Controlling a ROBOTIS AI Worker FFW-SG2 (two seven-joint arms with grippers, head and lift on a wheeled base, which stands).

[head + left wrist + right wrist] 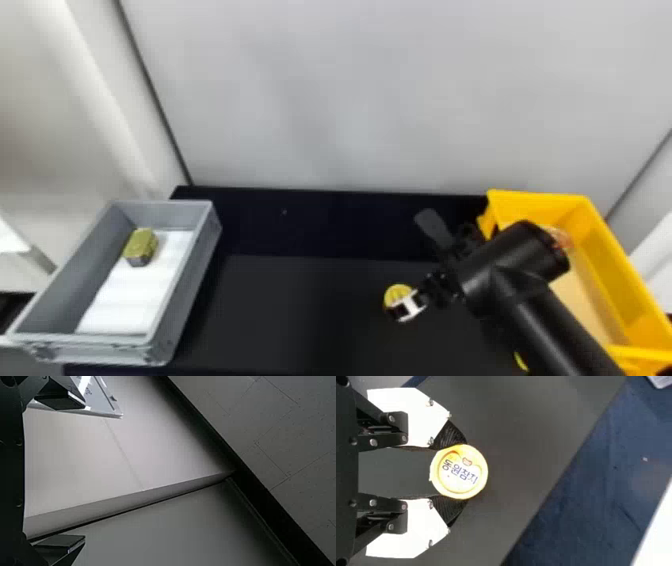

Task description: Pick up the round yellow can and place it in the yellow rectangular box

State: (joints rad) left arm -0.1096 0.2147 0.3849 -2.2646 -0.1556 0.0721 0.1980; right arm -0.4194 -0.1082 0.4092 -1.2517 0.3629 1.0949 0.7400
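Right gripper point(404, 304) fingers are clenched on the round yellow can point(397, 292), which is gripped from two opposite sides. By the right wrist view, both black fingertips are pressed against its rim, and blue lettering is printed on its pale yellow lid. In the head view, the can is seen right of centre over the dark mat point(300, 310), with its lid turned up; whether it is lifted or resting cannot be told. It is held outside the yellow rectangular box point(537, 202), to that box's left. Part of the box's left side is covered by the right arm point(545, 320), which is extended from the near right. At the near edge, a small yellow piece point(520, 361) is partly hidden by that arm. On the left, a grey box point(185, 300) is placed, and inside it a white sheet point(135, 290) is laid along the bottom. An olive-yellow block point(141, 245) is set in the far part of that box, partly over the sheet. A pale wall point(375, 100) is seen behind the table point(325, 220). By the left wrist view, the left gripper point(84, 471) is released, its two fingers spread wide apart.
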